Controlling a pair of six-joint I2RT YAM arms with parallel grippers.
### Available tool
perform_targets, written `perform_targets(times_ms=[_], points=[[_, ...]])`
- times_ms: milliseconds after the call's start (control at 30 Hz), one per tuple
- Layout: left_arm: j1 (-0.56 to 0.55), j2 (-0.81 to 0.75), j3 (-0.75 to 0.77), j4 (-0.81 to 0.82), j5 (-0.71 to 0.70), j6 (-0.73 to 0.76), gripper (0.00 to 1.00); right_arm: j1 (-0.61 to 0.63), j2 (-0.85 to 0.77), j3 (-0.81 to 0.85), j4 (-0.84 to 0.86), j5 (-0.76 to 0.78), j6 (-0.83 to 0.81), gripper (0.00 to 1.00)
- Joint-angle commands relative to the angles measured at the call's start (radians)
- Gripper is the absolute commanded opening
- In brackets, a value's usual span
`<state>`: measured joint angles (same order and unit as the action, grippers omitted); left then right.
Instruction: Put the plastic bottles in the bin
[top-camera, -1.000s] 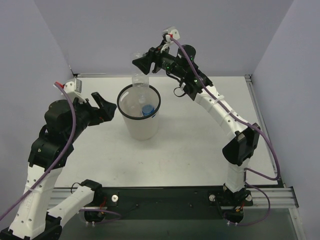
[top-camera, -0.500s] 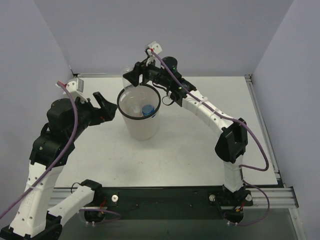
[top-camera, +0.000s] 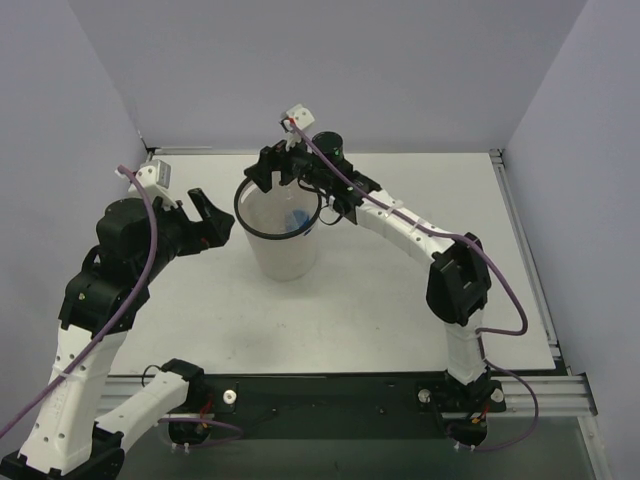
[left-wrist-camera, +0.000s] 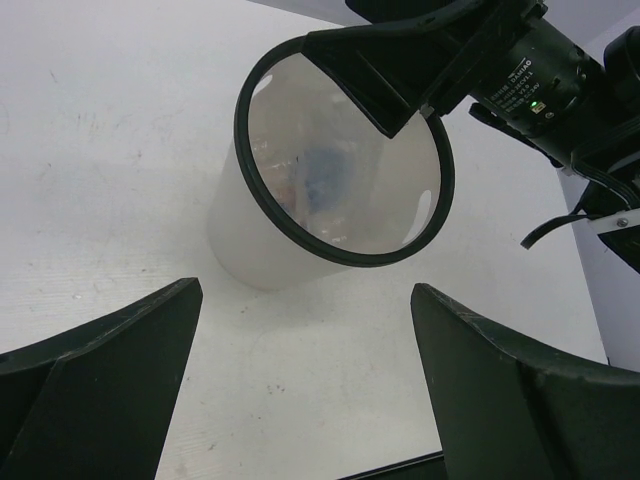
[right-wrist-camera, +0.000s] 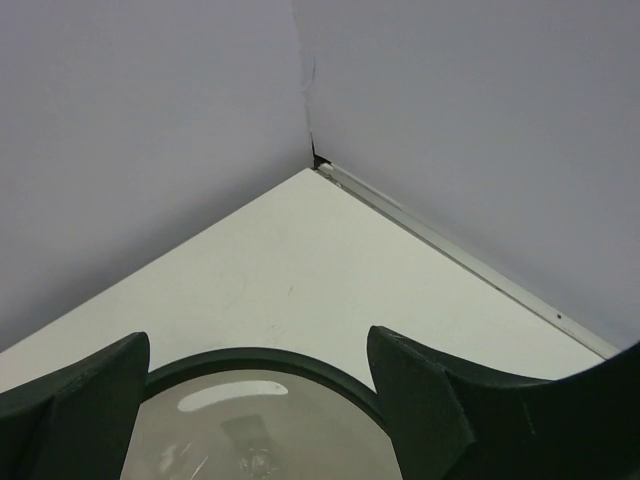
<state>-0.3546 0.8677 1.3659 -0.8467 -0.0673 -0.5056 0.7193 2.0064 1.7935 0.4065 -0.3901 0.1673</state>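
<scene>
The bin (top-camera: 281, 262), a white tapered bucket with a black rim, stands mid-table. Inside it a bottle with blue wrap (top-camera: 297, 218) shows, blurred blue in the left wrist view (left-wrist-camera: 322, 178). The right wrist view gives a dim clear bottle shape (right-wrist-camera: 245, 440) down in the bin (right-wrist-camera: 250, 357). My right gripper (top-camera: 272, 177) hangs over the bin's far rim, open, with nothing between its fingers (right-wrist-camera: 260, 345). My left gripper (top-camera: 212, 213) is open and empty just left of the bin (left-wrist-camera: 245, 250), pointing at it (left-wrist-camera: 305, 300).
Grey walls close in the table at the back and both sides, and a metal rail (right-wrist-camera: 470, 260) runs along the far edge. The right arm's elbow (top-camera: 457, 283) rises over the table's right half. A black base bar (top-camera: 330, 395) lies along the near edge.
My right gripper came left and down from behind the bin to its far rim and opened. The clear bottle it carried is no longer between its fingers. The left arm barely moved.
</scene>
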Motion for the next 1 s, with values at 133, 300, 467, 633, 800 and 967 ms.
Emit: perform_targets(times_ms=[133, 300, 467, 633, 800, 967], points=[[-0.004, 0.022, 0.036, 0.058, 0.021, 0.024, 0.98, 0.003, -0.204, -0.051, -0.006, 0.043, -0.065, 0.87], [-0.004, 0.022, 0.024, 0.080, 0.038, 0.013, 0.98, 0.003, -0.323, -0.101, -0.101, 0.085, -0.051, 0.87], [-0.004, 0.022, 0.012, 0.095, 0.058, -0.005, 0.97, 0.003, -0.449, -0.180, -0.228, 0.144, -0.025, 0.86], [-0.004, 0.022, -0.002, 0.095, 0.103, -0.040, 0.97, 0.003, -0.538, -0.207, -0.402, 0.241, 0.086, 0.94], [-0.004, 0.008, -0.014, 0.075, 0.142, -0.060, 0.97, 0.003, -0.679, -0.299, -0.620, 0.364, 0.273, 0.96], [-0.006, -0.009, -0.042, 0.057, 0.193, -0.088, 0.97, 0.005, -0.869, -0.453, -0.708, 0.436, 0.388, 1.00]])
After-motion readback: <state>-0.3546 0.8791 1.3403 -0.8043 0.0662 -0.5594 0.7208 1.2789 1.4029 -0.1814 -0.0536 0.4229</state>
